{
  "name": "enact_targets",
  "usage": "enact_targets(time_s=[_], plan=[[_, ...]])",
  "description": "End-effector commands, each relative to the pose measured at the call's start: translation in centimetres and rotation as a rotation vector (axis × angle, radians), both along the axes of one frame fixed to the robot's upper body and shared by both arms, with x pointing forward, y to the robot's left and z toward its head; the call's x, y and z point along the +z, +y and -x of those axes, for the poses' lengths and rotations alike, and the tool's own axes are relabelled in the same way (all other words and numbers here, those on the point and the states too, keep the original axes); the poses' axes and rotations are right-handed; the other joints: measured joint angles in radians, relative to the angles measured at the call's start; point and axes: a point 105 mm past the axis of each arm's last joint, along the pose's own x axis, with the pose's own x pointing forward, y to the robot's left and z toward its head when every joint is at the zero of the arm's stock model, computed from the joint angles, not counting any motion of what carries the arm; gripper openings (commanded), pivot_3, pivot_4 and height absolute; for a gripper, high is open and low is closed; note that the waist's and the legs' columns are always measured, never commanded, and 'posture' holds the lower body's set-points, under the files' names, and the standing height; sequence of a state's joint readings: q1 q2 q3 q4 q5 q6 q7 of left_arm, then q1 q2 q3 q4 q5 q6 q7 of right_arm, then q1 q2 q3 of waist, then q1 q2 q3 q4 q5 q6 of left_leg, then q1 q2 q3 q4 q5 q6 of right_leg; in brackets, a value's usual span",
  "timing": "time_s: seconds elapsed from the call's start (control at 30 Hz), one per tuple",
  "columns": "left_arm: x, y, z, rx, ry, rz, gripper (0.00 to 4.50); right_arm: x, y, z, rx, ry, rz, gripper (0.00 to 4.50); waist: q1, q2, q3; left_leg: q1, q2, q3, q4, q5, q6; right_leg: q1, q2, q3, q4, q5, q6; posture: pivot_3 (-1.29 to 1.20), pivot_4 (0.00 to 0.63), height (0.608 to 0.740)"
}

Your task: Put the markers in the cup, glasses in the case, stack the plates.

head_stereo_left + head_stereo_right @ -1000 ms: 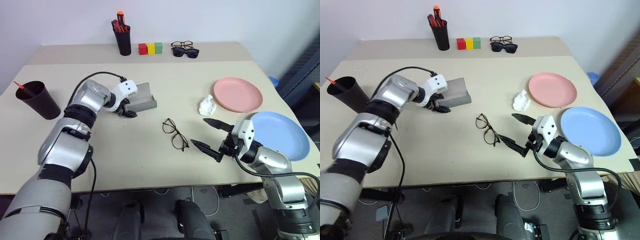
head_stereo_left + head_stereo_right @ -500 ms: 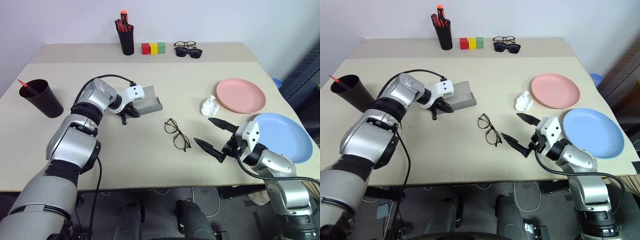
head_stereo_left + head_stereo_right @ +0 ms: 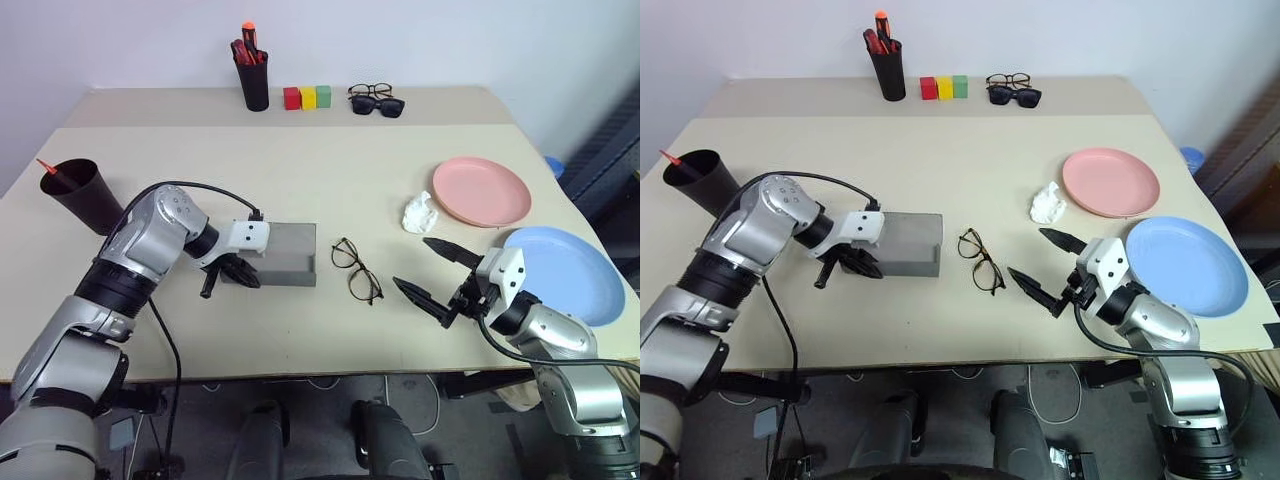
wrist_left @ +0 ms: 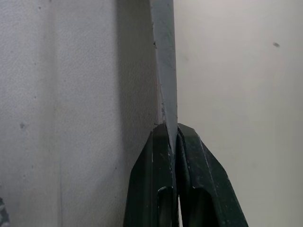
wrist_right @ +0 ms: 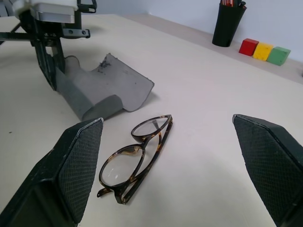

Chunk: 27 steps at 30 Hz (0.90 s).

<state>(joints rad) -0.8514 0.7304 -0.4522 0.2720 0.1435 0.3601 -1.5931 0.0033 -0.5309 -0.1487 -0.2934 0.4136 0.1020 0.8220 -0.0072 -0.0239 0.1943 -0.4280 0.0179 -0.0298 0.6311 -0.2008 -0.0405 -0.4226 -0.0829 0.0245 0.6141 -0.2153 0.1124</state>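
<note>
Two pincers work low over the desk (image 3: 400, 160): the right pincer (image 3: 432, 279) hovers with fingers spread wide, aimed at the glasses (image 3: 355, 267) lying just beside the grey case (image 3: 283, 262). The left pincer (image 3: 228, 276) is clamped on the case's near edge. Farther right sit the blue plate (image 3: 565, 270) and pink plate (image 3: 480, 190), apart. The cup (image 3: 75, 195), with a marker (image 3: 50, 170) in it, stands far left.
</note>
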Motion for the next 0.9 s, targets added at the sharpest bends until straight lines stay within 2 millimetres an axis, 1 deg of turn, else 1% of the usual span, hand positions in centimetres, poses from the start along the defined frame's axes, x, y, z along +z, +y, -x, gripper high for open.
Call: enact_targets(time_s=[0.03, 0.13, 0.27, 0.33, 0.4, 0.5, 0.53, 0.63, 0.73, 0.8, 0.9], plan=[[-0.4, -2.7, 0.0, -0.055, -0.012, 0.004, 0.05, 0.4, -0.4, 0.1, -0.016, -0.035, -0.002, 4.50, 0.003, 0.000, 0.000, 0.000, 0.000, 0.000, 0.000, 0.000, 0.000, 0.000, 0.000, 0.000, 0.000, 0.000, 0.000, 0.00, 0.150, 0.740], [-0.5, -5.3, -0.6, -0.075, -0.036, 0.019, 0.05, 0.0, -0.8, 0.2, -0.031, -0.029, 0.000, 4.50, 0.016, 0.000, 0.000, 0.000, 0.000, 0.000, 0.001, 0.000, 0.000, 0.001, 0.000, 0.000, 0.000, 0.000, 0.000, 0.00, 0.150, 0.740], [0.2, -8.8, -1.1, -0.093, -0.057, 0.070, 0.05, -0.3, -1.3, 0.4, -0.051, -0.027, 0.003, 4.50, 0.018, 0.000, 0.000, 0.000, -0.001, 0.000, 0.001, 0.000, 0.000, 0.001, 0.000, 0.000, -0.001, 0.000, 0.000, 0.00, 0.150, 0.740], [0.4, -9.5, -1.1, -0.102, -0.057, 0.078, 0.05, -0.2, -1.2, 0.5, -0.055, -0.029, 0.002, 4.50, 0.015, 0.000, 0.000, 0.000, -0.001, 0.000, 0.001, 0.000, 0.000, 0.001, 0.000, 0.000, 0.000, 0.000, 0.000, 0.00, 0.150, 0.740], [0.5, -8.9, -1.2, -0.085, -0.058, 0.073, 0.05, -0.2, -1.2, 0.6, -0.056, -0.032, 0.002, 4.50, 0.004, 0.000, 0.000, 0.000, -0.001, 0.000, 0.001, 0.000, 0.001, 0.000, 0.000, 0.000, 0.000, 0.000, 0.000, 0.00, 0.150, 0.740], [0.5, -7.1, -1.1, -0.053, -0.048, 0.055, 0.05, -0.1, -1.1, 0.6, -0.056, -0.033, 0.002, 4.50, -0.013, 0.001, 0.000, 0.001, 0.000, -0.001, 0.000, 0.000, 0.001, 0.000, 0.001, 0.000, 0.002, 0.000, 0.000, 0.00, 0.150, 0.740], [0.4, -6.5, -1.0, -0.046, -0.048, 0.047, 0.05, -0.1, -1.1, 0.7, -0.056, -0.033, 0.003, 4.50, -0.015, 0.001, 0.000, 0.002, 0.000, -0.001, 0.000, 0.000, 0.001, 0.000, 0.001, 0.000, 0.002, 0.000, 0.000, 0.00, 0.150, 0.740], [0.2, -3.7, -0.7, 0.008, -0.044, 0.023, 0.05, 0.0, -1.0, 0.7, -0.056, -0.023, -0.003, 4.50, -0.014, 0.001, 0.000, 0.002, 0.000, -0.001, -0.001, 0.000, 0.001, 0.000, 0.001, 0.000, 0.003, 0.000, 0.000, 0.00, 0.150, 0.740], [-0.1, -2.4, -0.4, 0.035, -0.052, 0.017, 0.05, 0.2, -1.0, 0.7, -0.056, -0.018, -0.004, 4.50, -0.008, 0.001, 0.000, 0.002, 0.000, -0.001, 0.000, 0.000, 0.001, 0.000, 0.001, 0.000, 0.003, 0.000, -0.001, 0.00, 0.150, 0.740], [-0.6, -1.9, -0.4, 0.050, -0.062, 0.014, 0.05, 0.3, -1.1, 0.7, -0.057, -0.015, -0.004, 4.50, -0.003, 0.001, -0.001, 0.002, 0.000, -0.001, 0.000, 0.000, 0.001, 0.000, 0.001, 0.000, 0.002, 0.000, -0.001, 0.00, 0.150, 0.740], [-1.0, -2.0, -0.2, 0.064, -0.062, 0.021, 0.05, 0.3, -1.3, 0.7, -0.060, -0.004, 0.000, 4.50, -0.003, 0.001, -0.001, 0.002, 0.000, 0.000, 0.000, 0.000, 0.001, 0.001, 0.000, 0.000, 0.002, 0.000, -0.001, 0.00, 0.150, 0.740]])
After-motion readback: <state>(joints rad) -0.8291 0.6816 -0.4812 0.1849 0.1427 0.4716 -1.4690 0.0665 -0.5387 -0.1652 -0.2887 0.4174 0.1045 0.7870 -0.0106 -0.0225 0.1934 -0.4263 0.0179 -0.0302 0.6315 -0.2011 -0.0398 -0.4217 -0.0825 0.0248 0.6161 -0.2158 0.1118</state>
